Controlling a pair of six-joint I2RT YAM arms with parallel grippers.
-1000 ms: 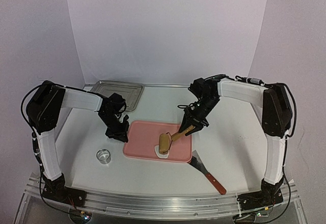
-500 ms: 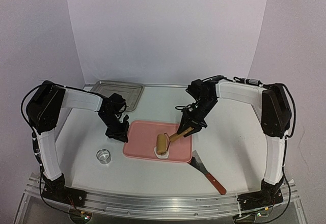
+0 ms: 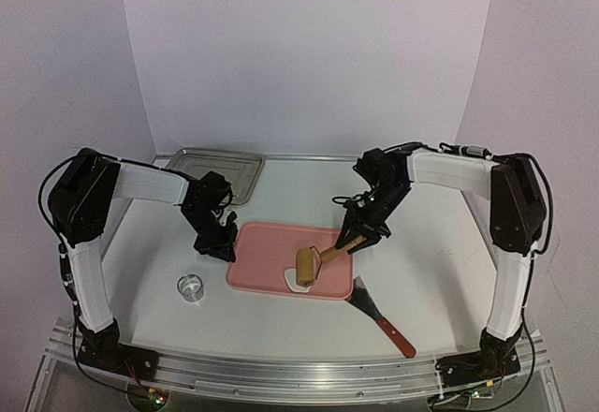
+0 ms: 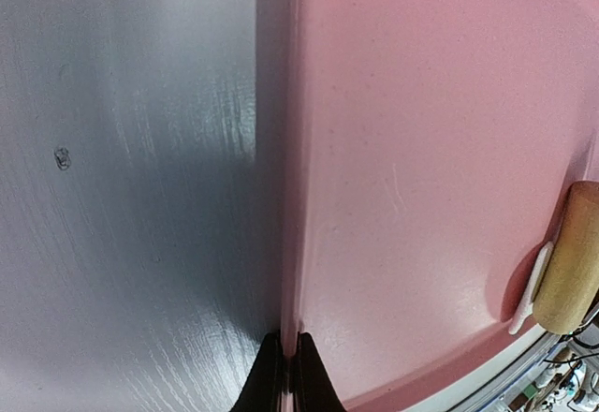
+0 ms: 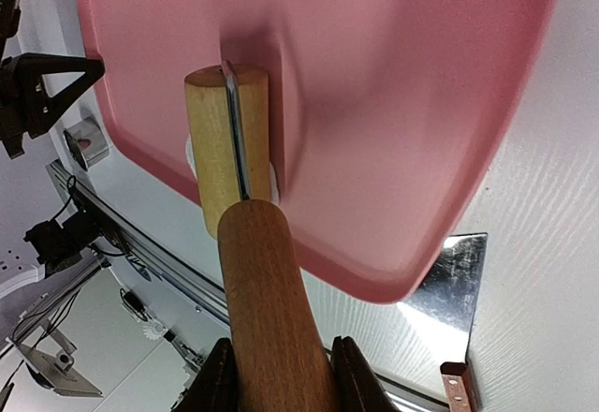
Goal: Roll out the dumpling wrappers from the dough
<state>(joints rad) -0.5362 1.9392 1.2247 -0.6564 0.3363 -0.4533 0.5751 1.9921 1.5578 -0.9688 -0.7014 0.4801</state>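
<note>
A pink tray (image 3: pixel 267 253) lies mid-table. My left gripper (image 3: pixel 221 246) is shut on its left rim (image 4: pixel 290 272), the fingertips (image 4: pixel 271 379) pinching the edge. On the tray's near right part a flat white patch of dough (image 3: pixel 298 285) lies under a wooden roller (image 3: pixel 307 264). My right gripper (image 3: pixel 359 236) is shut on the roller's brown handle (image 5: pixel 267 281). The roller's pale head (image 5: pixel 211 140) rests on the dough (image 5: pixel 274 183), which peeks out at its sides. The left wrist view catches the dough edge (image 4: pixel 526 292) beside the roller (image 4: pixel 573 262). No cut dumpling wrappers are in view.
A small metal ring cutter (image 3: pixel 191 286) stands on the table left of the tray's near corner. A metal scraper with a red-brown handle (image 3: pixel 382 316) lies off the tray's near right corner; its blade (image 5: pixel 451 276) shows in the right wrist view. A steel tray (image 3: pixel 217 163) sits at the back left.
The right gripper pushed the roller slightly left over the dough, then drew it back to the right. The left gripper has stayed put on the tray rim.
</note>
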